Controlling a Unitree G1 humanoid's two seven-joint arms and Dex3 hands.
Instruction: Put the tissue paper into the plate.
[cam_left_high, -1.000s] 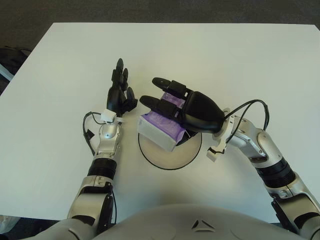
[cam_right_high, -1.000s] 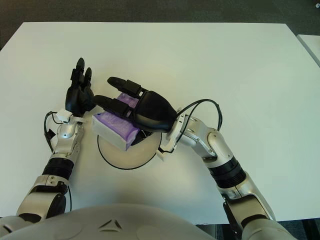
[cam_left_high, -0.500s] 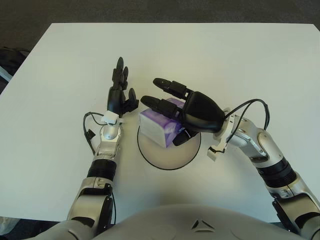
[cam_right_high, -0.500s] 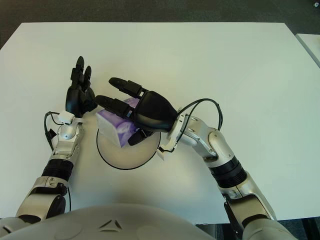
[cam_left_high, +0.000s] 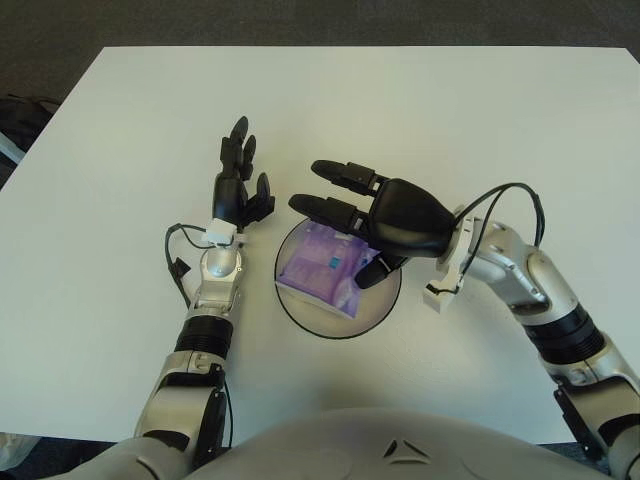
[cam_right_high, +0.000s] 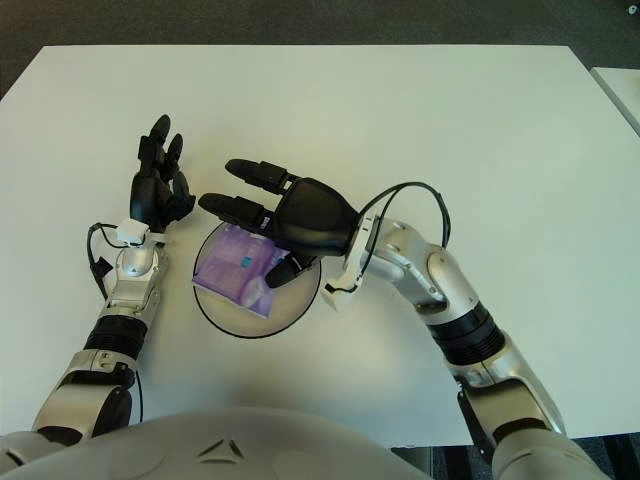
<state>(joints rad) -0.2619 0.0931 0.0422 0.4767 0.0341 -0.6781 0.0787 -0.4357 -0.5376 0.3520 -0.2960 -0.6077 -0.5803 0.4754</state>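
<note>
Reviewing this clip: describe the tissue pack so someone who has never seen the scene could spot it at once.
On the white table, near its front edge, sits a round plate between the left hand and the right hand. The tissue pack lies flat in that plate, just under the right hand's open fingers. It is the only purple thing in view, a soft rectangular packet.

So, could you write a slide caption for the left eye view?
Right hand open above the tissue pack lying in the plate.

No words, numbers or brand marks can be read anywhere; the soft purple tissue paper packet (cam_left_high: 325, 271) shows only an unreadable teal patch.
</note>
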